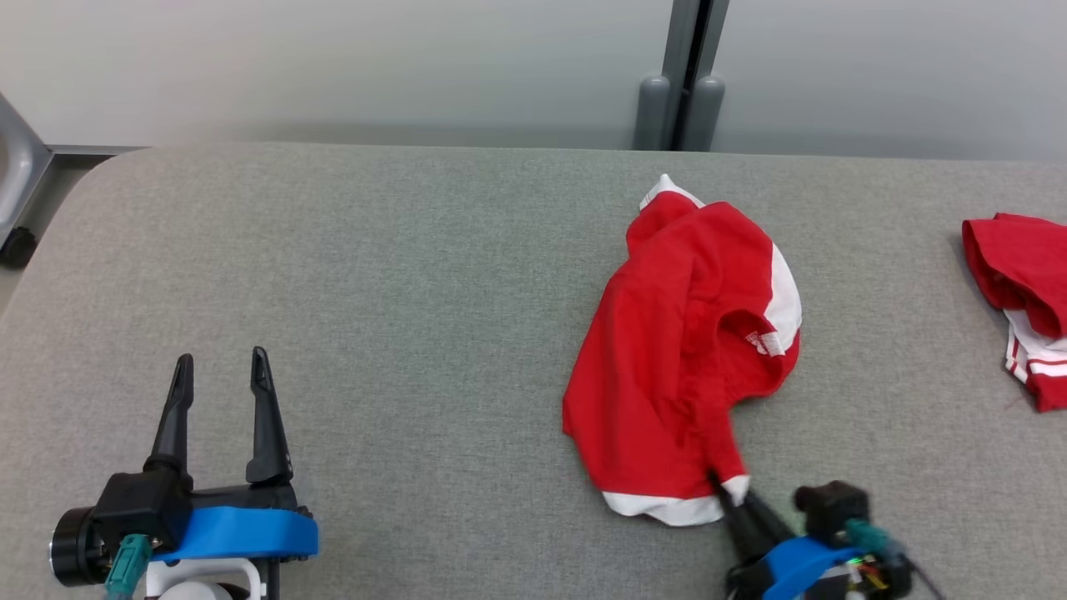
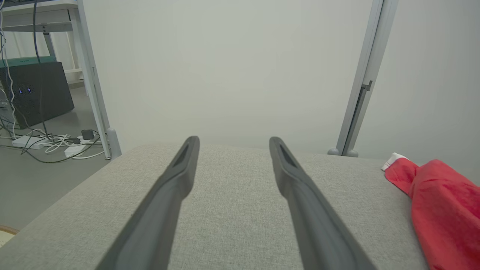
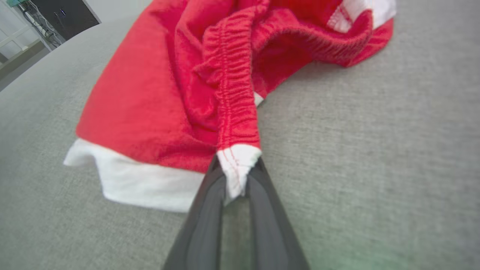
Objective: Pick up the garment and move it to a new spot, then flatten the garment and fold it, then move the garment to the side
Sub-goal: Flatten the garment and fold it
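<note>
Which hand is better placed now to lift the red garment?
Right. The right hand is shut on the white-trimmed corner of the garment; the left hand is open and far from it.

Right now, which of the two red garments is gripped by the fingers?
The middle garment: the right gripper pinches its white-trimmed corner. The other garment lies untouched at the right edge.

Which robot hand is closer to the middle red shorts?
Right. The right gripper pinches a white corner of the red shorts; the left gripper is open, far to their left.
</note>
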Available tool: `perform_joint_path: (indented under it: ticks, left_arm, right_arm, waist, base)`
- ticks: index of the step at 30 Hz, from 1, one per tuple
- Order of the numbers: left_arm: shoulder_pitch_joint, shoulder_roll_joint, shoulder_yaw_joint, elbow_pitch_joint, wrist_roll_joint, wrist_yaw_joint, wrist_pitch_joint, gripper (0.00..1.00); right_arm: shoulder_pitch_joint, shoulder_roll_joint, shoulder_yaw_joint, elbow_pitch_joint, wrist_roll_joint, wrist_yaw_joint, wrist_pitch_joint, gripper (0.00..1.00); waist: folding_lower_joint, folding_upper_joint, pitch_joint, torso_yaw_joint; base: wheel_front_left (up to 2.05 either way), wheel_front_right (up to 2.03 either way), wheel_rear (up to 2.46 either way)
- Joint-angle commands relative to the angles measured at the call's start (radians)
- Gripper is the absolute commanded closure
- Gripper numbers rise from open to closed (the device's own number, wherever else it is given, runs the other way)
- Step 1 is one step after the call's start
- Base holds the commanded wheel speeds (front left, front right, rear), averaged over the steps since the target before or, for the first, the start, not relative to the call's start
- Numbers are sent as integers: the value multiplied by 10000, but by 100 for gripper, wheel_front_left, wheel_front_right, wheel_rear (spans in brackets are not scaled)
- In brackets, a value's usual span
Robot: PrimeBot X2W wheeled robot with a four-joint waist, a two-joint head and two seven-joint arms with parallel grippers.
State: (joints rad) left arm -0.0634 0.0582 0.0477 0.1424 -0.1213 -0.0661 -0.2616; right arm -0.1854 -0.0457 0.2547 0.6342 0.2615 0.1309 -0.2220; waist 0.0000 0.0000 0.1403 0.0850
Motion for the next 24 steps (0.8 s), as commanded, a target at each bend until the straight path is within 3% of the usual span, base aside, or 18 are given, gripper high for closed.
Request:
perform_joint_path:
  ticks: [1,10,13,18,24]
  left_arm:
    - [-20,-11,13,-43,46,39,-46,0]
    - [-108,-50,81,-56,71,11,-46,0]
    - [-134,-56,92,-58,64,-9,-46,0]
    - [-177,-65,70,-23,90,-42,-46,0]
    - [-304,-70,-43,34,112,-113,-46,0]
  right_arm:
    - [-174,-89,-289,45,-92,-1,-95,100]
    - [-192,-1062,-3729,-1341,-814,0,-387,100]
    - [-287,-1354,-4389,-2054,-1026,2,-277,100]
    - [-603,-1346,-4379,-3395,-1357,2,218,100]
    - [-1438,-964,-2801,-4129,-1465,2,871,100]
  waist:
    - [0,0,-16,-57]
    - [0,0,-42,-378]
    - [0,0,-49,-414]
    - [0,0,-50,-385]
    - [0,0,40,-130]
  base:
    - [0,0,0]
    - [0,0,0]
    - [0,0,0]
    - [0,0,0]
    - [0,0,0]
